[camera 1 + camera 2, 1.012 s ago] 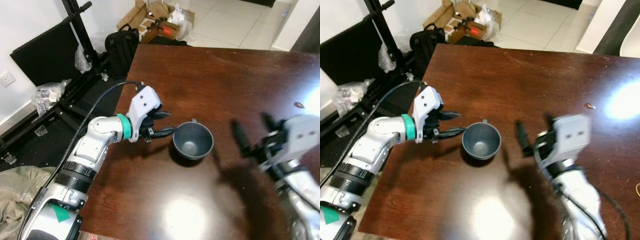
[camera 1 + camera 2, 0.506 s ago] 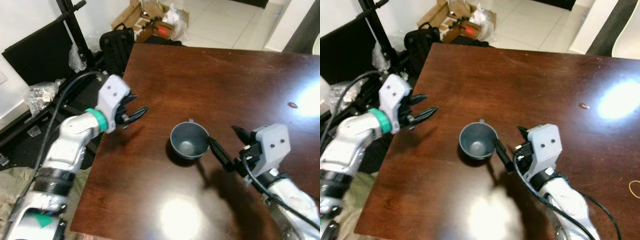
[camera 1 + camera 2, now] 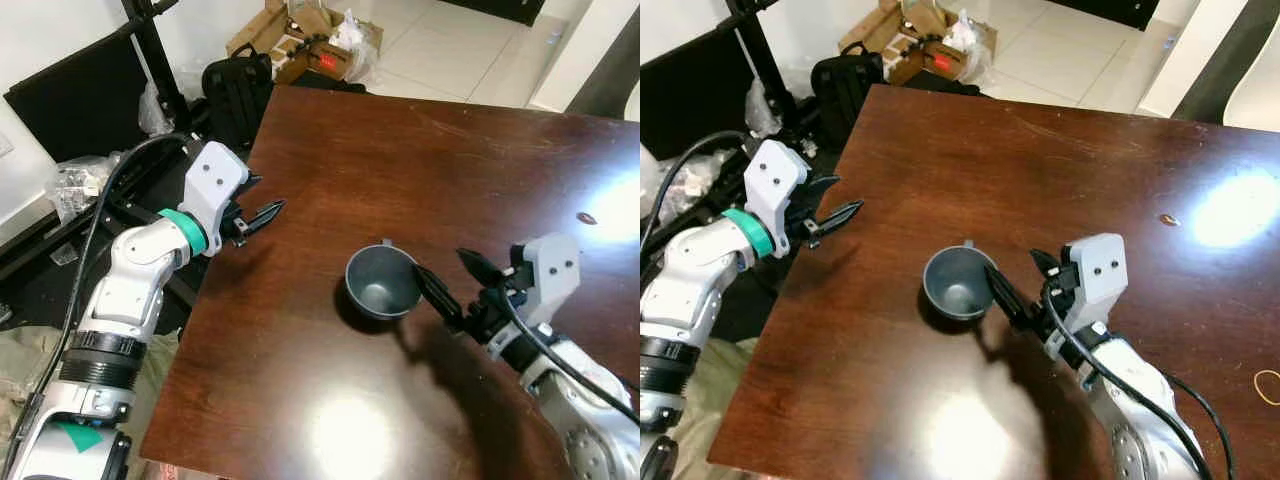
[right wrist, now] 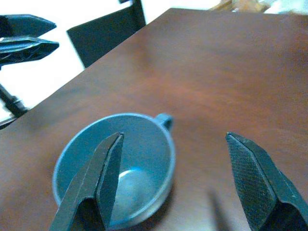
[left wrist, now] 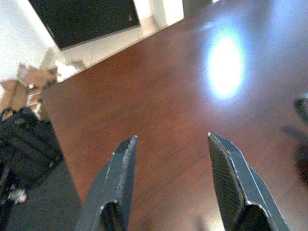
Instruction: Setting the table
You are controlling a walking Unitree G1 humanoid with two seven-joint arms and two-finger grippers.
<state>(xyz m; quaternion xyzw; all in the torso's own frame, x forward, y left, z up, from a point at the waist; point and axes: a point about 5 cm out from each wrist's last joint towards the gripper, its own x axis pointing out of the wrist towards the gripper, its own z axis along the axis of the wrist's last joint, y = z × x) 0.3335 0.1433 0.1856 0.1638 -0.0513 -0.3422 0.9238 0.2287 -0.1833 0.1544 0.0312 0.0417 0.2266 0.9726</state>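
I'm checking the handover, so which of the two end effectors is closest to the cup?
The right end effector: one finger reaches over the grey cup rim. The left end effector hovers open near the table's left edge.

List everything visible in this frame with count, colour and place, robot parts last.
Table: one, dark brown wood, centre.
Cup: one, grey-blue, upright on the table, left of its centre.
Cardboard boxes: several, brown, on the floor beyond the table.
Bag: one, black, on the floor by the table's far left corner.
Left gripper: one, black fingers open, over the table's left edge.
Right gripper: one, black fingers open, one finger at the cup's rim.
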